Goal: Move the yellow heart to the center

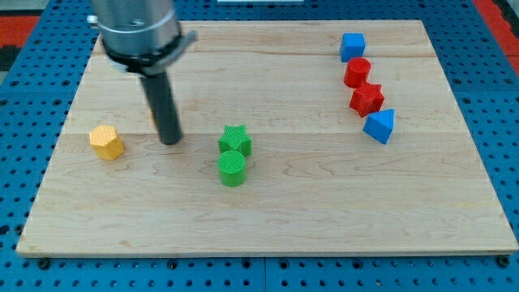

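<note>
My tip (170, 141) rests on the wooden board (268, 227), left of its middle. A yellow block (106, 142), which looks more like a hexagon than a heart from here, lies to the view's left of the tip with a clear gap between them. A thin yellow-orange sliver (152, 116) shows at the rod's left edge. I cannot tell what it is, because the rod hides most of it. No plainly heart-shaped yellow block shows.
A green star (235, 139) touches a green cylinder (232, 168) just right of the tip. At the upper right, a blue cube (353, 46), red cylinder (357, 73), red star (366, 99) and blue triangular block (379, 126) form a column.
</note>
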Controlling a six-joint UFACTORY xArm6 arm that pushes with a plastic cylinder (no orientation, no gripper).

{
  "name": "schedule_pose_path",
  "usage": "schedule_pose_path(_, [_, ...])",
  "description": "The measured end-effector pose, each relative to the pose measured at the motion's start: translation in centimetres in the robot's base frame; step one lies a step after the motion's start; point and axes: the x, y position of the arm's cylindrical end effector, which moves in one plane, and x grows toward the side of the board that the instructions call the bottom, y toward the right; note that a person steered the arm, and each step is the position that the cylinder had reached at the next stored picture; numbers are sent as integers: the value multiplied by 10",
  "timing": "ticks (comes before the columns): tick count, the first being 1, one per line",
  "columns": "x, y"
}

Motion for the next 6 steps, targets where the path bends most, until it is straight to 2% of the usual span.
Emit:
schedule_pose_path(1, [-6,-52])
schedule_pose_path(2, [-27,-68])
schedule_pose_path(4, [-30,50])
schedule_pose_path(5, [-48,41])
schedule_pose_path(6, [-51,61])
